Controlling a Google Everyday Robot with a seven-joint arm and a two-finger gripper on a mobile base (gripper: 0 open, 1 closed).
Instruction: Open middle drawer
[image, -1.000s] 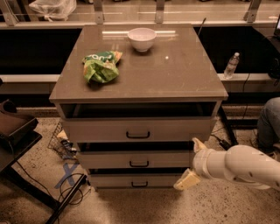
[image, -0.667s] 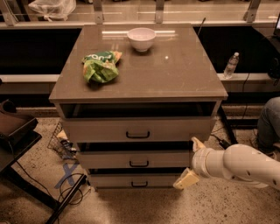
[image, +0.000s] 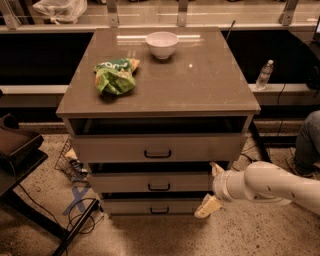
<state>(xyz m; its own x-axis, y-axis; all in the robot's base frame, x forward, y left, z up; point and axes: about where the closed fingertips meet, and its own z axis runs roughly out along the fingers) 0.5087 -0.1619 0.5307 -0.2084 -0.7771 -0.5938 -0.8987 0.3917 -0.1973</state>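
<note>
The middle drawer (image: 150, 182) is the mid-height grey-beige front panel of the three-drawer cabinet, with a small dark bar handle (image: 159, 187) at its centre. Its front sits in line with the drawers above and below. My gripper (image: 212, 187), on a white arm coming in from the right, is at the drawer's right end, well right of the handle. Its two pale fingers (image: 208, 206) are spread apart, one high and one low, and hold nothing.
The cabinet top (image: 200, 85) carries a white bowl (image: 161, 44) and a green snack bag (image: 116, 76). A water bottle (image: 264, 75) stands on a ledge at the right. A dark stand (image: 20, 150) and cables (image: 75, 210) lie at the left. A person's leg (image: 306, 142) is at the right.
My gripper has edged slightly left toward the drawer fronts. The drawers have not moved.
</note>
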